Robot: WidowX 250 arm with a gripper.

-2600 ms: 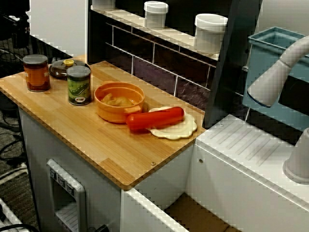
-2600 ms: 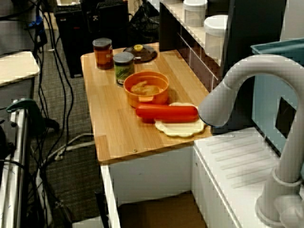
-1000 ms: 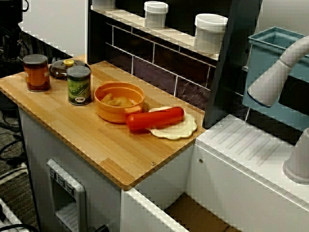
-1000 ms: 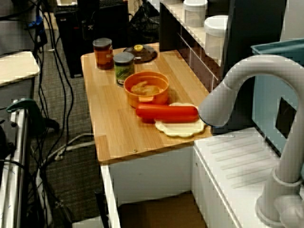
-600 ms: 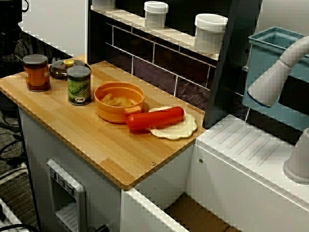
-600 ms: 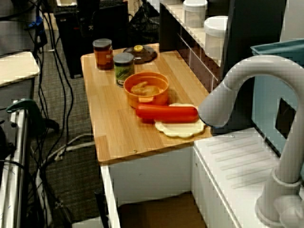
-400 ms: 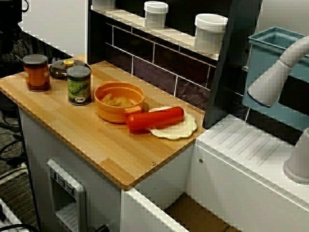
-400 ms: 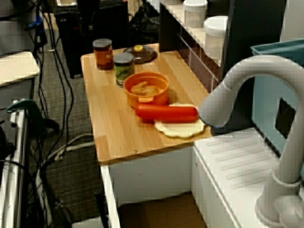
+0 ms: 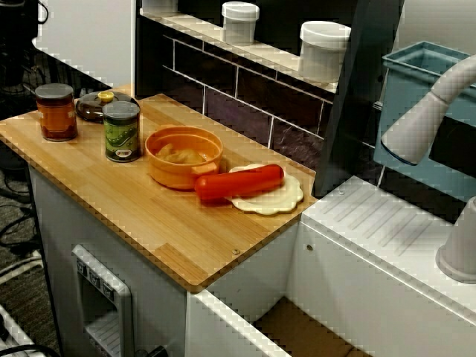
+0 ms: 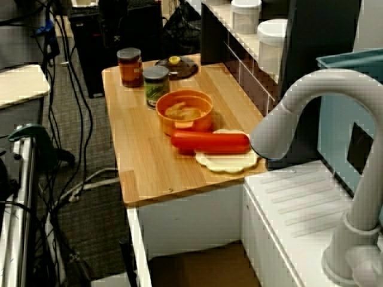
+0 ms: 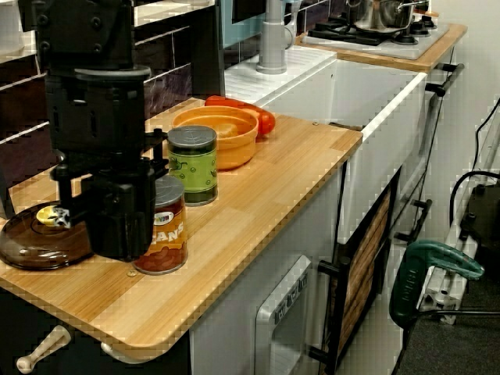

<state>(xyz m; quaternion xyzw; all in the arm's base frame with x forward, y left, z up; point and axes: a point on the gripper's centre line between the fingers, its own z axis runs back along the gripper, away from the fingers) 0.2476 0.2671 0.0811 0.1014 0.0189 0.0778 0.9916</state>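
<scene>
In the view from the jar end, my black gripper (image 11: 119,248) hangs at the counter's end. It overlaps the red-orange jar (image 11: 162,233) and stands beside the brown lid (image 11: 27,248). Its fingers read as one dark block, so open or shut is unclear. Behind stand a green can (image 11: 193,164), an orange bowl (image 11: 226,133) and a red sausage (image 11: 264,119). From the counter's front, the jar (image 9: 56,111), can (image 9: 122,131), bowl (image 9: 184,155) and sausage (image 9: 238,182) line up. The sausage lies half on a white scalloped disc (image 9: 274,198).
A grey faucet (image 10: 299,101) arches over the white sink top (image 9: 387,238) to the right of the wooden counter (image 9: 149,223). White lidded jars (image 9: 324,50) stand on the back shelf. Cables and a green-handled tool (image 11: 433,269) lie by the floor.
Nothing on the counter has moved. The dark arm beyond the jar end of the counter shifts only slightly.
</scene>
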